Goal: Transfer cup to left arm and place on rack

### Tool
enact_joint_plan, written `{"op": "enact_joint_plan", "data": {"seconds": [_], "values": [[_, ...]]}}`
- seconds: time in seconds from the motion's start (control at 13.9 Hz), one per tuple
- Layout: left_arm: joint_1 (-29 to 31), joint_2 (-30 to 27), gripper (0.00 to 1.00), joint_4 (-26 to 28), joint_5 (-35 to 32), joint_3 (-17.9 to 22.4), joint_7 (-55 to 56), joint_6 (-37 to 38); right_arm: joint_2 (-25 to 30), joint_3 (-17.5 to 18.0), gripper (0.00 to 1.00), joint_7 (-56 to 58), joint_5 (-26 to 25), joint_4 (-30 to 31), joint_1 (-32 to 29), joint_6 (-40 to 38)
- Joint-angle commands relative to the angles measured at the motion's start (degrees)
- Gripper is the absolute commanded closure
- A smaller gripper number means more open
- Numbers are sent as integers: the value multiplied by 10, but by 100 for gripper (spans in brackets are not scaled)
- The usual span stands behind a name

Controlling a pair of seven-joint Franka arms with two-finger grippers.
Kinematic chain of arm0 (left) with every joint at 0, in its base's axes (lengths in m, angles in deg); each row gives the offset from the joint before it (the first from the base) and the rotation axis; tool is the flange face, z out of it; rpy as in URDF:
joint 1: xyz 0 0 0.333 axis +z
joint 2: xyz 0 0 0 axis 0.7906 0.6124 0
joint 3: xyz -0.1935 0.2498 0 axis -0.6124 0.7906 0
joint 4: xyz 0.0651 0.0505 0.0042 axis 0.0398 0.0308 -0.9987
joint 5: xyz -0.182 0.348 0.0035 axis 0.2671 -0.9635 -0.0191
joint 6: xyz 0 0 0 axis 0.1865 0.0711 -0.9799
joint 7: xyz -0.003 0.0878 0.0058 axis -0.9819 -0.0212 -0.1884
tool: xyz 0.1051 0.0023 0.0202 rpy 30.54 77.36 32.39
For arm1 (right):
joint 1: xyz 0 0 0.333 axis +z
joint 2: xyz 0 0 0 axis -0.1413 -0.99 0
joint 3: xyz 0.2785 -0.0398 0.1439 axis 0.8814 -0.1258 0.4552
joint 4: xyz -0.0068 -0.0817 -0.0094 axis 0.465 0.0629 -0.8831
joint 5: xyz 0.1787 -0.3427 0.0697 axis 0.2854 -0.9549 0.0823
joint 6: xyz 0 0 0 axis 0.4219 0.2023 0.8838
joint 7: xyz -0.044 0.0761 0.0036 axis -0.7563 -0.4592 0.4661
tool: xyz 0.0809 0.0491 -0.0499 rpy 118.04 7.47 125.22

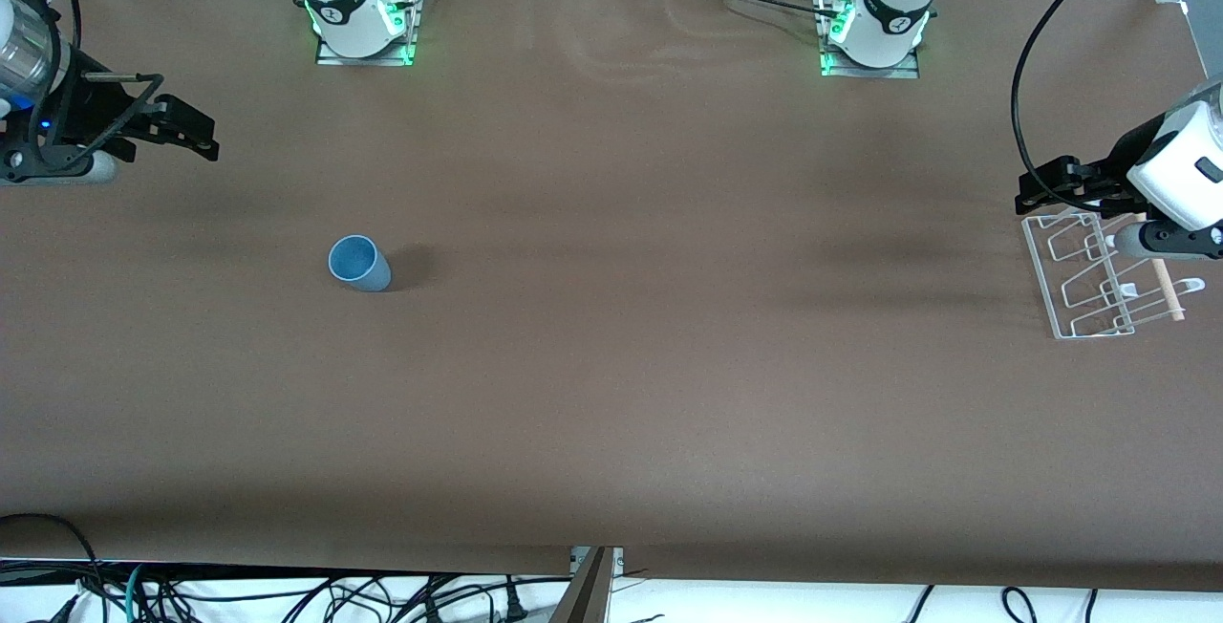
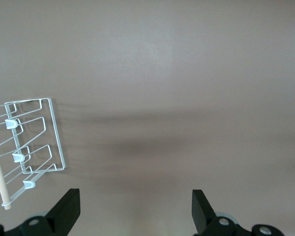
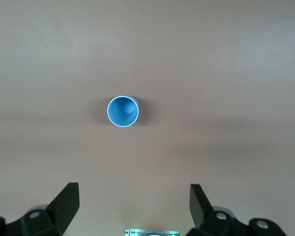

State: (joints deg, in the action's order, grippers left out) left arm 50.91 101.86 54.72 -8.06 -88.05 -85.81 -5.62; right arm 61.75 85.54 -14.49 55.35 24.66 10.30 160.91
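One cup point(image 1: 359, 263) stands upright on the desk point(image 1: 611, 365); one rack point(image 1: 1089, 274) sits beneath the left tool point(image 1: 1037, 189). Both tools, including the right tool point(image 1: 196, 131), hover with fingers apart.

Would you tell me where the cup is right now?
The cup stands upright on the brown table toward the right arm's end, apart from the rack and the open right gripper.

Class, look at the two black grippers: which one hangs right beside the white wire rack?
The left arm's black gripper, at the table's left-arm end by the white wire rack. The right arm's black gripper hangs at the other end, closer to the upright light-blue plastic cup.
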Motion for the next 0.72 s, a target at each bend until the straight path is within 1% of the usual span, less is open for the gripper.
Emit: {"op": "enact_joint_plan", "data": {"seconds": [0.0,0.51,0.65], "values": [[4,11,0,-23,10,1,-1,9,15,12,1,1,4,20,-11,0],[9,15,0,-32,10,3,-2,12,20,12,1,28,-2,20,-11,-3],[19,18,0,-33,11,5,-3,10,18,12,1,67,-3,20,-11,-2]]}}
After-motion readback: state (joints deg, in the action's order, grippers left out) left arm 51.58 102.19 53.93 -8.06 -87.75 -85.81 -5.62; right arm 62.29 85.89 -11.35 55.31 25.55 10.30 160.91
